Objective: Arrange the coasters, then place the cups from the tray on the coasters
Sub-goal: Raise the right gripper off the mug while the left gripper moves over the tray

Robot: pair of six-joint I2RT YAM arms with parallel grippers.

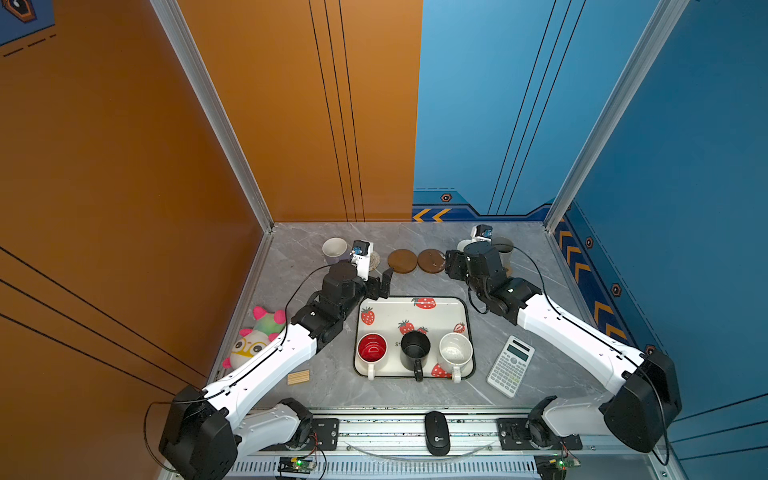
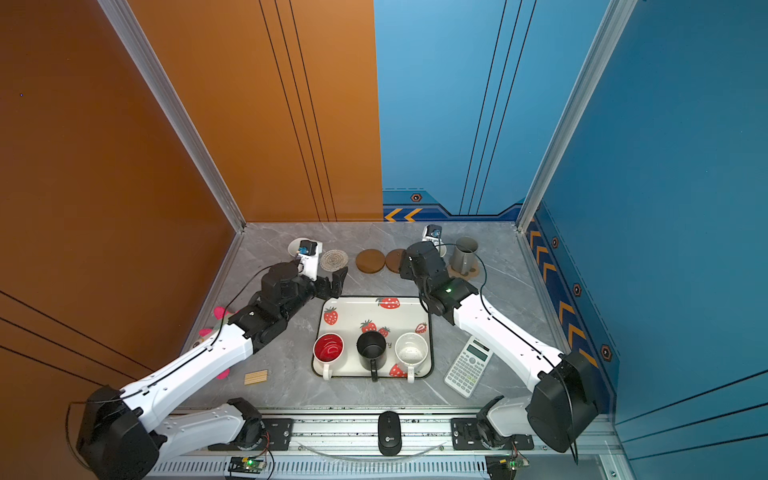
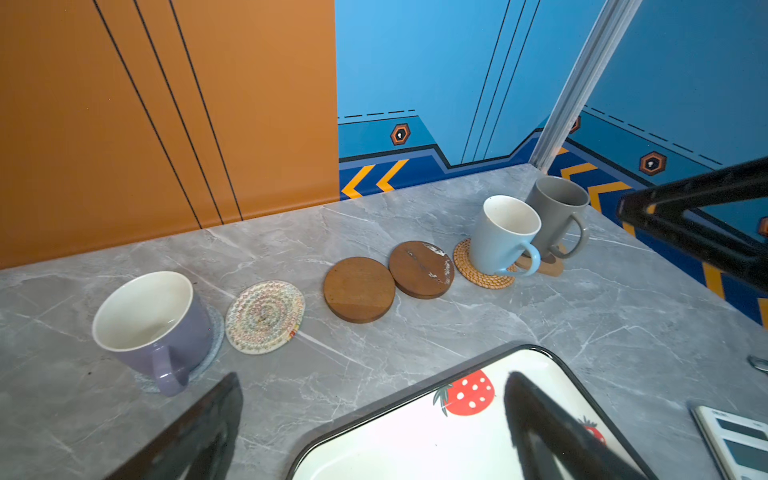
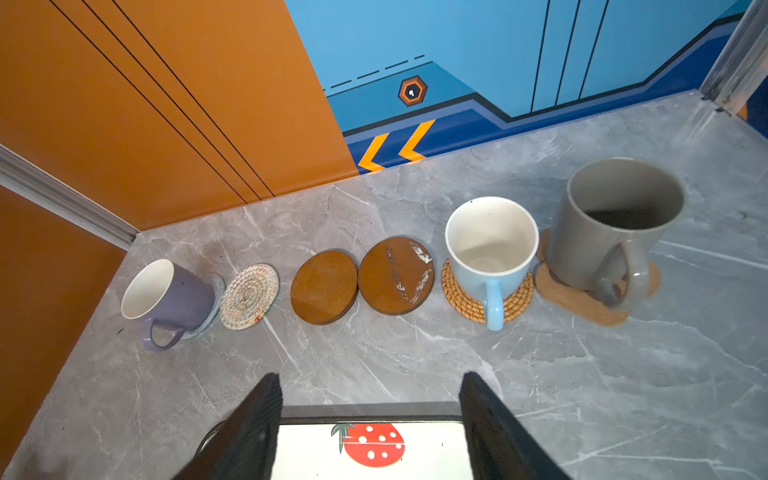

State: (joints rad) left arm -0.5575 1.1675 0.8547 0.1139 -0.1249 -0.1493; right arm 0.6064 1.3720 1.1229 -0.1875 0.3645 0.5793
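Along the back runs a row of coasters. The lavender cup stands on the grey-blue coaster. The cream woven coaster and two wooden discs are bare. The light blue cup sits on the rattan coaster, the grey cup on the paw coaster. The strawberry tray holds the red-inside cup, black cup and speckled cup. My left gripper hangs open over the tray's back left corner. My right gripper is open and empty over the tray's back edge.
A calculator lies right of the tray. A plush toy sits under the left arm, with a small wooden block near the front. A black mouse rests on the front rail. Walls close in the back and sides.
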